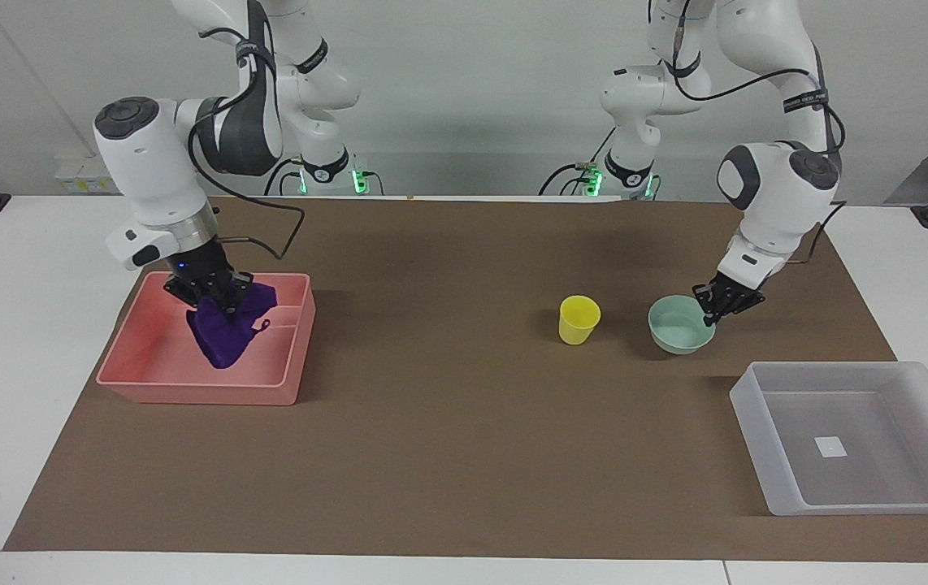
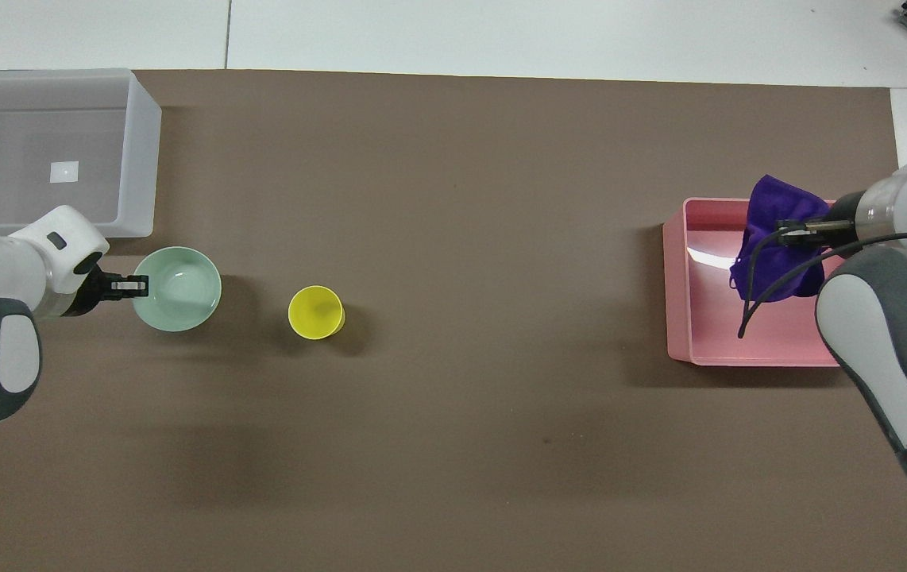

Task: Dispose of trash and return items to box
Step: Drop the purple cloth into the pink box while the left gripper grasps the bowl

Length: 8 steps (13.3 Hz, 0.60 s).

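The trash, a lumpy purple cloth (image 1: 224, 333) (image 2: 771, 238), hangs from my right gripper (image 1: 216, 299) (image 2: 791, 232), which is shut on its top, over the pink tray (image 1: 196, 394) (image 2: 739, 342). The cloth's lower end hangs above the tray's walls. My left gripper (image 1: 716, 313) (image 2: 136, 282) is shut on the rim of the mint-green bowl (image 1: 679, 335) (image 2: 179, 290), on the side toward the left arm's end of the table. Beside the bowl, the yellow cup (image 1: 578, 318) (image 2: 316, 312) stands upright on the mat. The translucent box (image 1: 756, 422) (image 2: 144, 159) sits farther from the robots than the bowl, with nothing in it.
A brown mat (image 1: 448, 439) (image 2: 461, 199) covers the table's middle and carries everything. The pink tray lies at the right arm's end, the box at the left arm's end. A black cable loops off the right wrist above the tray.
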Tool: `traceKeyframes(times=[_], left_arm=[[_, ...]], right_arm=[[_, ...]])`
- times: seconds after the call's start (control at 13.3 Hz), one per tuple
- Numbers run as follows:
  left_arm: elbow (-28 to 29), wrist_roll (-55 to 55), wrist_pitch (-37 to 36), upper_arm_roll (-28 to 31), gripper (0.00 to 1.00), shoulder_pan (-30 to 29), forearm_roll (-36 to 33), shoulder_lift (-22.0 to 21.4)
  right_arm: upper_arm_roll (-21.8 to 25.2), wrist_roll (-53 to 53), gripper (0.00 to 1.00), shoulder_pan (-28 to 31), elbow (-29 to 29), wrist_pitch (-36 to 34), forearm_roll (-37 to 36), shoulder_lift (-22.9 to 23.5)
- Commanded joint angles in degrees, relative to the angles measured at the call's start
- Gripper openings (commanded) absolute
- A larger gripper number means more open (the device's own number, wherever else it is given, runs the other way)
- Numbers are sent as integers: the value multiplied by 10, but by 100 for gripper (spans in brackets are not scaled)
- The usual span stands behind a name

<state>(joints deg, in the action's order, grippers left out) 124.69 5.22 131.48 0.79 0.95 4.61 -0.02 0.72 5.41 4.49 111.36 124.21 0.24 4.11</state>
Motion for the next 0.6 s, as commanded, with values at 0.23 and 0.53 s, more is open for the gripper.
traceKeyframes(times=[0.23,0.53], left_arm=[[-135,2,-51,2,0,-38,3,44],[-254,1,-55,2,0,-68,1,117]], right_arm=[[-7,27,0,33,107,117,0,8],[-7,27,44,37,116,133,5,26]])
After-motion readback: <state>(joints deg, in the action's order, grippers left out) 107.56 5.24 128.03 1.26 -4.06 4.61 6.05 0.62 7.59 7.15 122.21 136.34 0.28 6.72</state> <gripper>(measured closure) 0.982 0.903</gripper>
